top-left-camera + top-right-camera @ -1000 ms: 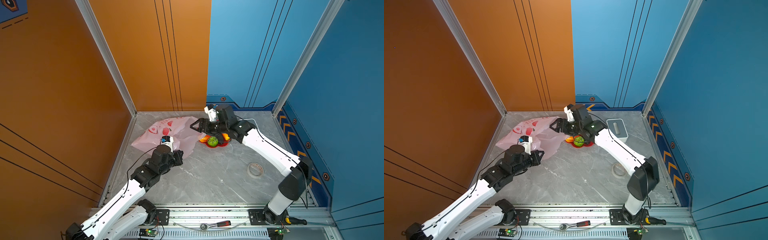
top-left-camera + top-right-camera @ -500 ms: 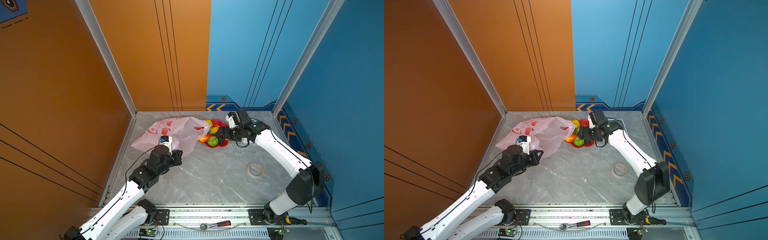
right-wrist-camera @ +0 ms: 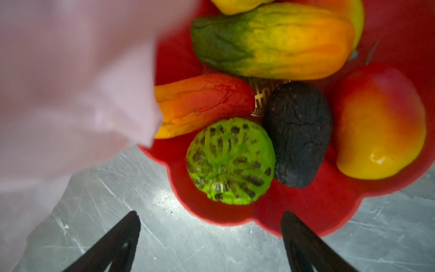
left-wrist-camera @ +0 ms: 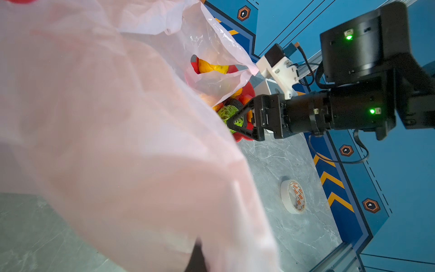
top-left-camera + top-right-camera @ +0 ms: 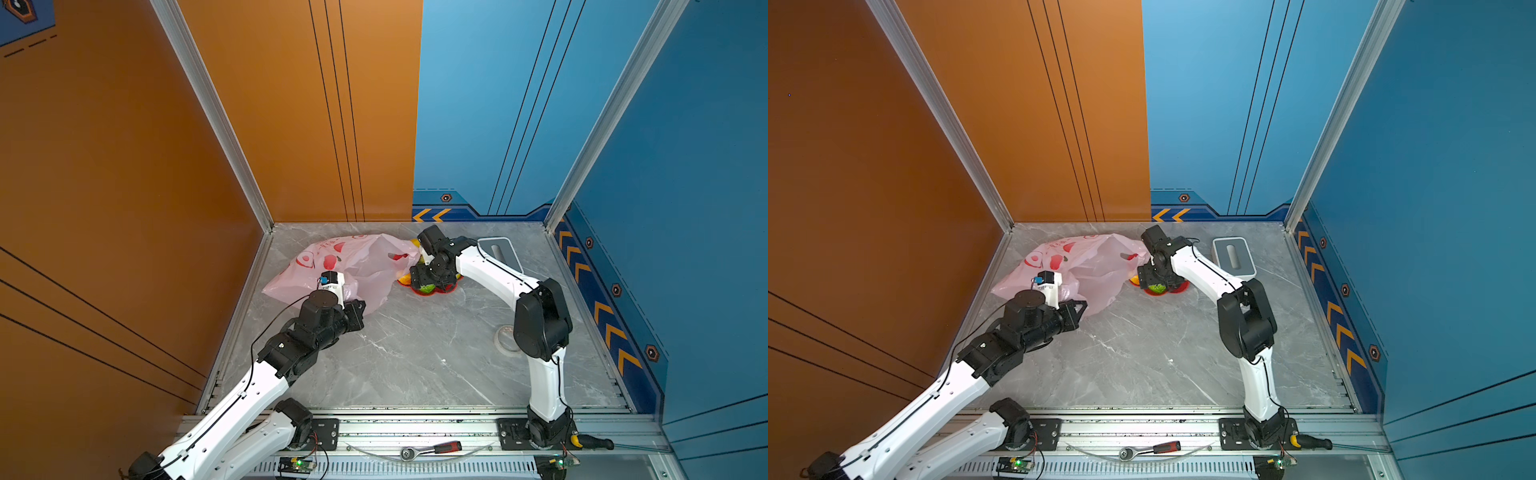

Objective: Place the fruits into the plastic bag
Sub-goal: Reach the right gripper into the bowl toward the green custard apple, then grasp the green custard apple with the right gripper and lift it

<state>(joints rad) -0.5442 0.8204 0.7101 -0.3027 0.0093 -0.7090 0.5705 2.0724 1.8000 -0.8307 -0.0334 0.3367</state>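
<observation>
Right gripper (image 3: 210, 213): back from plastic bag (image 5: 353, 257) to red dish (image 3: 306, 212), spread empty over fruits (image 3: 230, 162) heaped there; left gripper (image 5: 359, 307) pinches bag film; likely risk: film draped on dish rim snags closing fingers.

Glossy fruits (image 3: 230, 162) clustered beside the crumpled bag (image 5: 365, 262) (translucent pink).
</observation>
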